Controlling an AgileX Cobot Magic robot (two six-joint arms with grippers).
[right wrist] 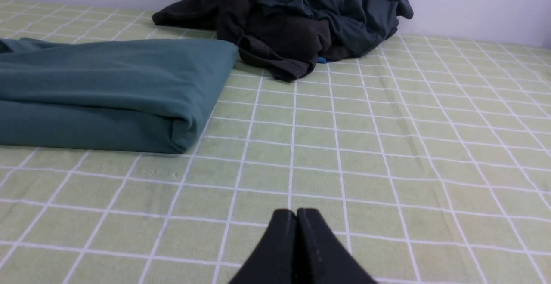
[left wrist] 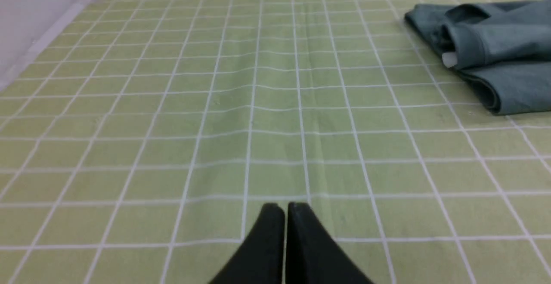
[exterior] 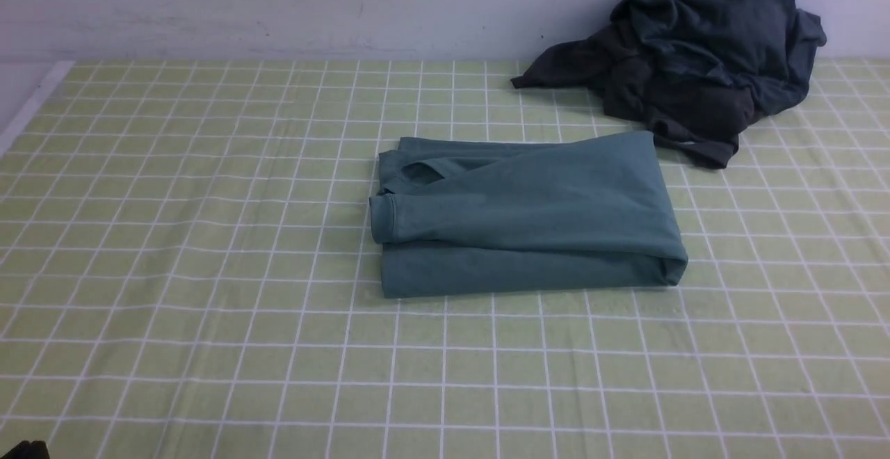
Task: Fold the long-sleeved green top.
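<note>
The green long-sleeved top (exterior: 528,215) lies as a folded rectangle mid-counter (exterior: 208,271), long axis running side to side, just in front of the dark clothes pile (exterior: 695,62). The left gripper (left wrist: 284,208) and right gripper (right wrist: 297,213) are both pinched closed and empty. The top sits ahead and inward of each, nearer to the right one.

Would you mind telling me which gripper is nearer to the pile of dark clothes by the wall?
The right gripper. Shut, it faces the dark clothes pile across the checked cloth. The left gripper, also shut, sits beyond the folded green top.
</note>
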